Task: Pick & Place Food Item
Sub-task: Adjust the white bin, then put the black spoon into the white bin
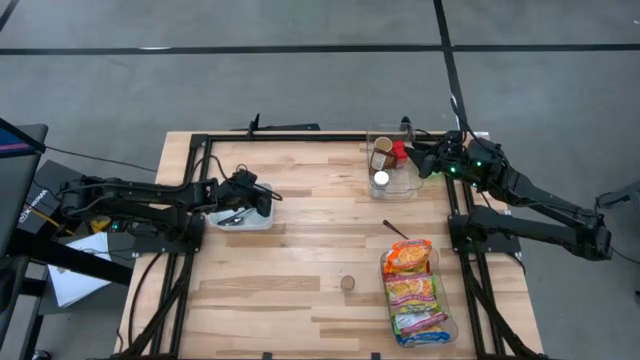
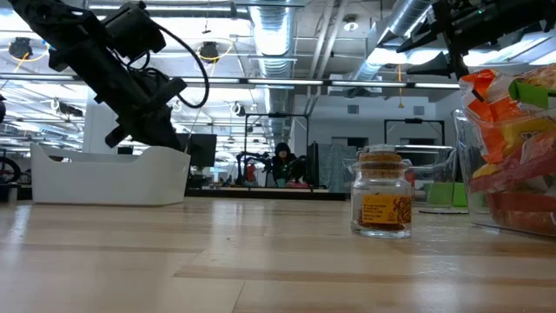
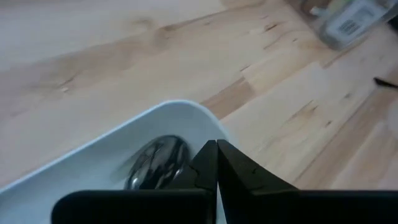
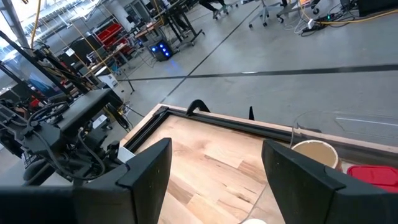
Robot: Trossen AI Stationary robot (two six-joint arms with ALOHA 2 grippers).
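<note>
Nearest us stands a small jar; our right gripper hovers spread over the clear bin, staying still; left gripper pressed together.

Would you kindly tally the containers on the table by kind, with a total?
Clear plastic bins: 2, one holding jars, one holding snack packets.
White trays: 1, under the left gripper.
Small jars standing alone: 1.
Total: 4.

Overhead, table-level, two wrist views (shared table)
</note>
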